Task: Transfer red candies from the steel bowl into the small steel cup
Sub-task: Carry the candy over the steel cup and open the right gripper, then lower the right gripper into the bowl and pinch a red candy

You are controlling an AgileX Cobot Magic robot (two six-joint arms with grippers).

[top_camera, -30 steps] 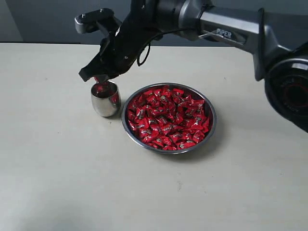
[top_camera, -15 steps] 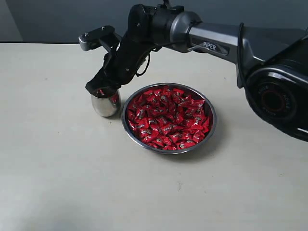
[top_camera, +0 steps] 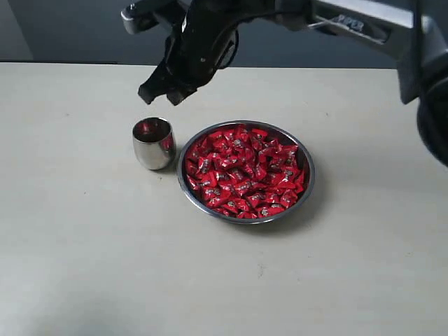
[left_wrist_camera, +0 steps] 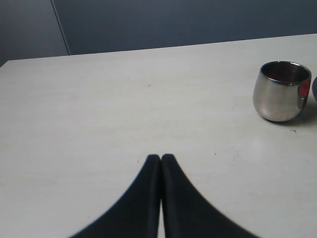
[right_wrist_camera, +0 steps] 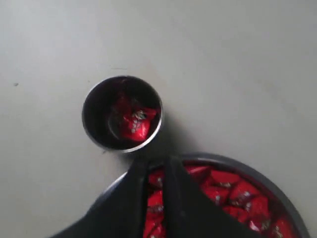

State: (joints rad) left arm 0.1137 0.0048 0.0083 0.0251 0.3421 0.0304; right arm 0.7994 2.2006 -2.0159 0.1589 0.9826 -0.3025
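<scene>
The steel bowl (top_camera: pixel 309 183) sits mid-table, heaped with red candies (top_camera: pixel 245 171). Just to its left stands the small steel cup (top_camera: pixel 153 145). In the right wrist view the cup's rim (right_wrist_camera: pixel 158 124) rings one red candy (right_wrist_camera: pixel 133 122) lying inside. My right gripper (top_camera: pixel 163 94) hangs well above the table, over the gap between cup and bowl. Its fingers (right_wrist_camera: pixel 154 166) are a little apart, with nothing between them but the bowl's candies (right_wrist_camera: pixel 233 191) below. My left gripper (left_wrist_camera: pixel 161 157) is shut and empty, high over bare table, with the cup (left_wrist_camera: pixel 280 96) off to one side.
The pale tabletop (top_camera: pixel 84 252) stretches around cup and bowl. A dark wall (top_camera: pixel 63 28) runs behind the table's far edge. The right arm (top_camera: pixel 350 24) reaches in from the upper right above the bowl.
The right gripper dipped onto the cup's mouth, its jaws parted, and it has lifted up and away. A red candy now lies in the cup.
</scene>
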